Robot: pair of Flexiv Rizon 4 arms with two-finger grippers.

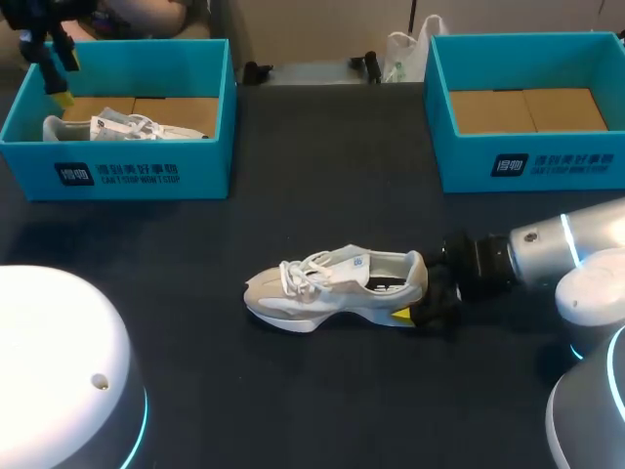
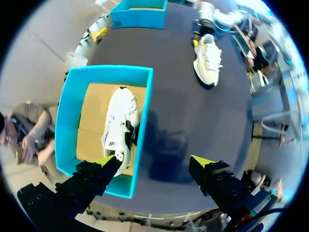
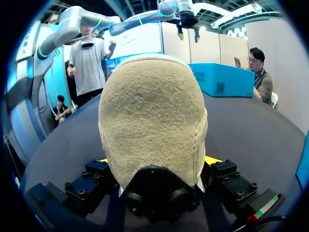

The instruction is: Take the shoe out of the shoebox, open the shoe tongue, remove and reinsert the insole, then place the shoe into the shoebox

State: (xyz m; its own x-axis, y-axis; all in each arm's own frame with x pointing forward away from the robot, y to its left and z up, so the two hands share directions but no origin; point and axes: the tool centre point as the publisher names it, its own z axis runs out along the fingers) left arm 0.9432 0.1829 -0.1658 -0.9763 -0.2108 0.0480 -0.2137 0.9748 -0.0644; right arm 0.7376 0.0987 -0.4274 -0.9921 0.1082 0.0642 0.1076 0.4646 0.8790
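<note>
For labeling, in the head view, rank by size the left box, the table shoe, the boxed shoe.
1. Left box
2. Shoe on the table
3. Shoe in the box, partly hidden by its wall, so less sure

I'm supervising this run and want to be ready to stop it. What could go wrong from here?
1. The right hand grips the shoe on the table only at its heel. Lifted that way, the long toe end might sag or twist out.
2. The left hand hangs open astride the left shoebox wall, one finger over the second shoe, the other outside. A straight descent could strike that wall.
</note>
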